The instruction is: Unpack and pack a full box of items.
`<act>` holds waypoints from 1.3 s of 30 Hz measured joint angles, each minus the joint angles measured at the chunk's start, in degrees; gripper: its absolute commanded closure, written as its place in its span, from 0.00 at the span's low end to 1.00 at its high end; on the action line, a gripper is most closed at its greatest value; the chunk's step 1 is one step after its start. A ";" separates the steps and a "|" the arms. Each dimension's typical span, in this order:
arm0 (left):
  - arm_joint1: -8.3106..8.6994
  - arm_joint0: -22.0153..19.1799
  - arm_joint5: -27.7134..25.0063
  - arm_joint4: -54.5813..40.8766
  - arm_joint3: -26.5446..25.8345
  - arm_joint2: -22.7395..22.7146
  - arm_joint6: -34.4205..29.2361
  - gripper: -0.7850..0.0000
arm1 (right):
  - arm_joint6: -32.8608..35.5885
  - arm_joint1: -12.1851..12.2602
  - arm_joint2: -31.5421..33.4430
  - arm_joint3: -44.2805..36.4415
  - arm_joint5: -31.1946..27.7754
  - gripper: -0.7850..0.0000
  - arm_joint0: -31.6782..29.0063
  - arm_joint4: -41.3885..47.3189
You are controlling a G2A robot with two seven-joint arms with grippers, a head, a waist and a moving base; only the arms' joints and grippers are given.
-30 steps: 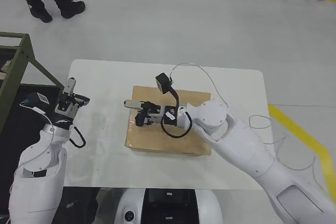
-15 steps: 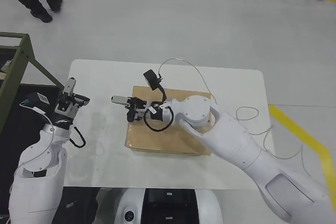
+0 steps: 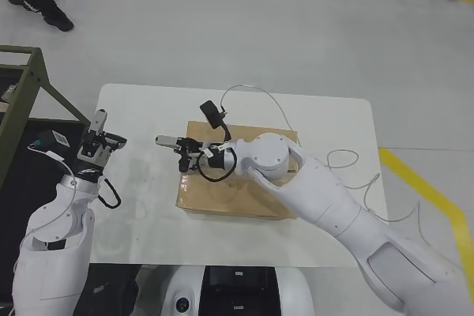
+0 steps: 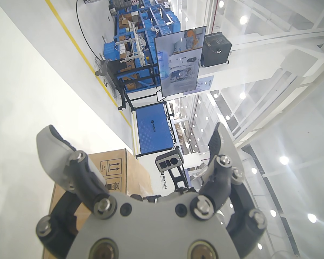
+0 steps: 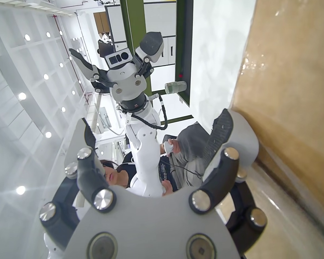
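A closed brown cardboard box [image 3: 237, 193] lies in the middle of the white table [image 3: 142, 213]. My right gripper [image 3: 172, 150] hangs open at the box's left edge, just past it over the table, with nothing between its fingers. In the right wrist view the right gripper [image 5: 154, 130] stands open beside the box's taped top [image 5: 294, 82]. My left gripper [image 3: 109, 130] is open and empty at the table's left edge, well away from the box. From the left wrist view the left gripper [image 4: 135, 141] faces out across the hall.
A green-framed rack [image 3: 20, 87] stands off the table's left side, close to the left arm. A thin white cable [image 3: 261, 91] loops over the table's far part and trails to the right. Bare tabletop lies between the box and the left gripper.
My right arm has swung left, carrying its open gripper from above the box's top to just past the box's left edge. The left arm has kept still.
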 measured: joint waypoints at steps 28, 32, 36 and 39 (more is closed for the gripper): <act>0.00 0.00 0.00 0.00 0.00 0.00 0.00 0.00 | -0.83 3.47 10.62 -10.71 7.68 0.00 -9.85 -11.47; 0.00 0.00 0.00 0.00 0.00 0.00 0.00 0.00 | -0.92 3.98 11.84 -12.56 9.17 0.00 -11.26 -13.21; 0.00 0.00 0.00 0.00 0.00 0.00 0.00 0.00 | -1.13 4.51 13.15 -14.48 10.47 0.00 -12.85 -14.92; 0.00 0.00 0.00 0.00 0.00 0.00 0.00 0.00 | -1.04 4.92 14.12 -16.10 11.30 0.00 -14.14 -16.04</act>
